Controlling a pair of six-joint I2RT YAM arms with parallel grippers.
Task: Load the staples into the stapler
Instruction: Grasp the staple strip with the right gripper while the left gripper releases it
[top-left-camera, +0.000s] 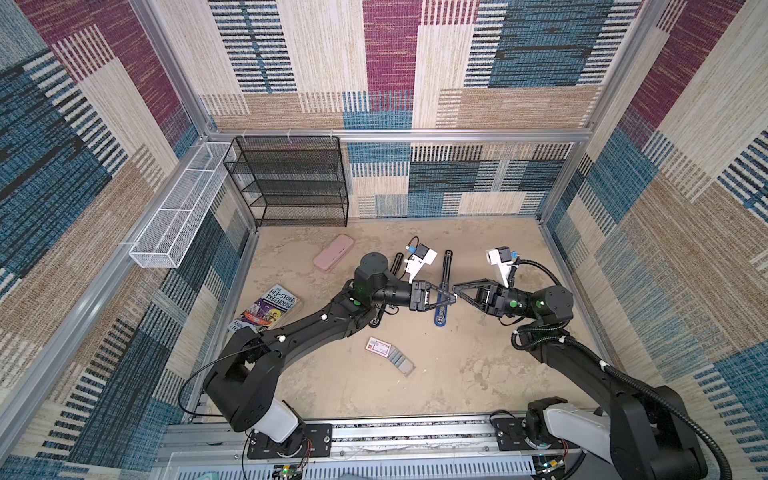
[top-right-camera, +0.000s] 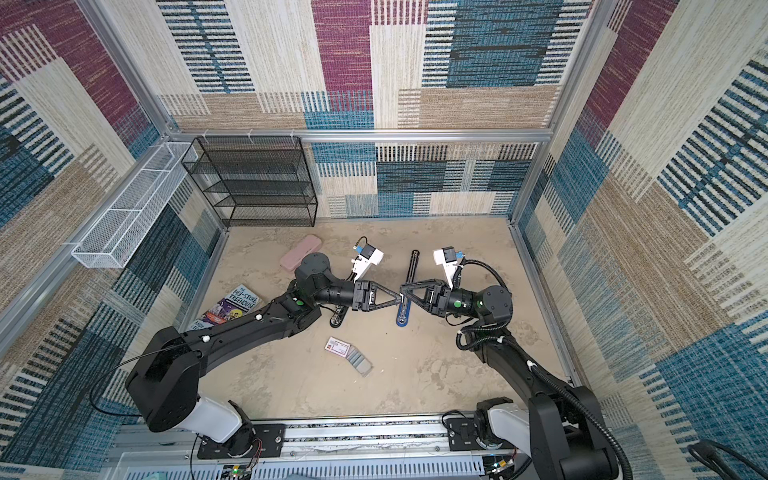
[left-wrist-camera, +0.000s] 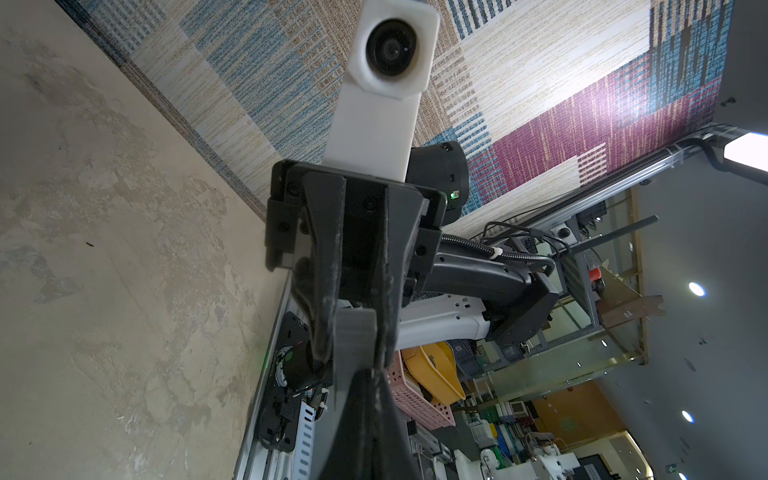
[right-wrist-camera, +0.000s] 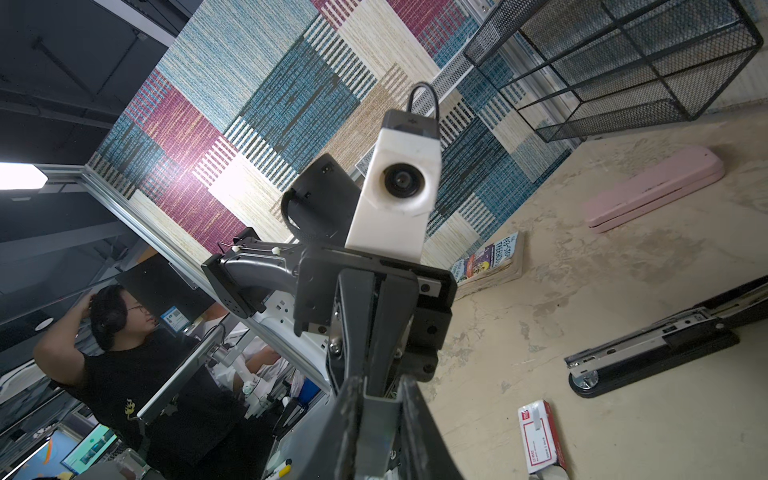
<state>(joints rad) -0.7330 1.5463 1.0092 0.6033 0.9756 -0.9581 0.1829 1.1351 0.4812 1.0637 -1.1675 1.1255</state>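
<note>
Mid-table above the open stapler (top-left-camera: 446, 268), my left gripper (top-left-camera: 452, 296) pinches a staple strip (left-wrist-camera: 355, 332); the right gripper (top-left-camera: 458, 288) brackets it, grip uncertain. I judge it light, slick, snappable: hold its flat sides.

The staples (top-left-camera: 401, 358) look metallic, their box (top-left-camera: 379, 345) matt cardboard, the tabletop (top-left-camera: 457, 374) rough.

staples (top-left-camera: 398, 357) before stapler (top-left-camera: 447, 266), book (top-left-camera: 272, 309) left
</note>
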